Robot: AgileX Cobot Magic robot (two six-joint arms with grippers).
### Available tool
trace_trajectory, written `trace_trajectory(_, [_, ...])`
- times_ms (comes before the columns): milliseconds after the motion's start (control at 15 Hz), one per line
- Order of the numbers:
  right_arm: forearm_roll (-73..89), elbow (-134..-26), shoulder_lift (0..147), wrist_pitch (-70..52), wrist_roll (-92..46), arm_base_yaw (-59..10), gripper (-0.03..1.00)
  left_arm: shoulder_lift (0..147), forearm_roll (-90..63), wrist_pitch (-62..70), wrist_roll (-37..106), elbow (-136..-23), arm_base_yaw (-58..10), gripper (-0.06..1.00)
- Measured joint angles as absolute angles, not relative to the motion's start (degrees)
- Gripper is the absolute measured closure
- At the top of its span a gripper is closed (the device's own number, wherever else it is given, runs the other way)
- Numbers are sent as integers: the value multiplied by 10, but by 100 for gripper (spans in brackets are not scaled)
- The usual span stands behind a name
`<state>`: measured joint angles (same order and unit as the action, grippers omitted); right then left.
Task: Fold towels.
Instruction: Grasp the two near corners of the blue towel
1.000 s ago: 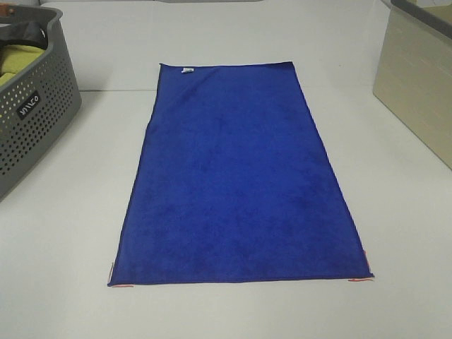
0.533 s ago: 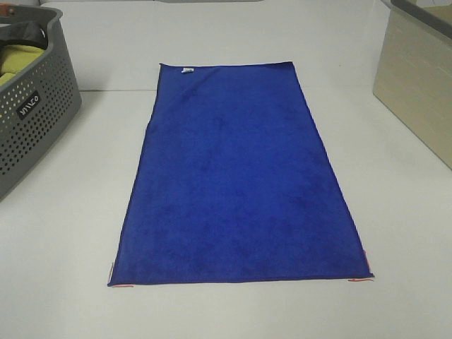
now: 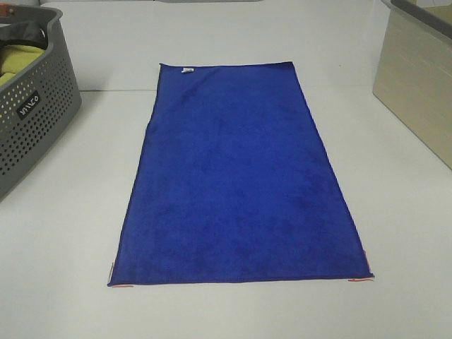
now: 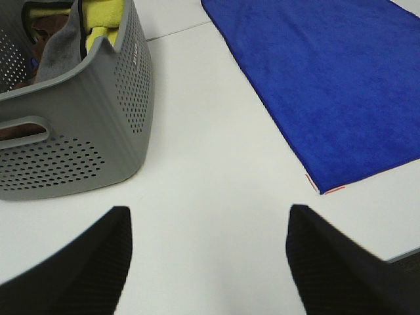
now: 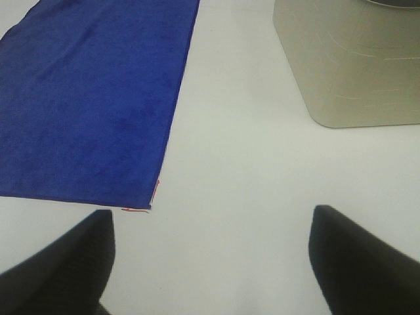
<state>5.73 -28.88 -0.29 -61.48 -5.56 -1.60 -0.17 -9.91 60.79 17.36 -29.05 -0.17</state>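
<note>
A deep royal-blue towel (image 3: 236,176) lies flat and spread out lengthwise on the white table, with a small white tag (image 3: 187,70) at its far short edge. Its near corners sit at red corner marks (image 3: 120,285). It also shows in the left wrist view (image 4: 335,85) and the right wrist view (image 5: 85,98). My left gripper (image 4: 209,262) is open and empty over bare table, short of the towel's near left corner. My right gripper (image 5: 210,262) is open and empty, short of the near right corner. Neither gripper shows in the high view.
A grey perforated basket (image 3: 32,113) stands at the left, holding a yellow-green cloth (image 4: 105,20) and other cloths. A beige bin (image 3: 417,78) stands at the right, also in the right wrist view (image 5: 354,59). A seam crosses the table (image 3: 395,212) under the towel's far third.
</note>
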Motion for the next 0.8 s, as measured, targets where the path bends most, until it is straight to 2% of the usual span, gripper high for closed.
trace_trajectory(800, [57, -289, -3, -615, -56, -16, 20, -2, -99, 608, 174, -290, -2, 30])
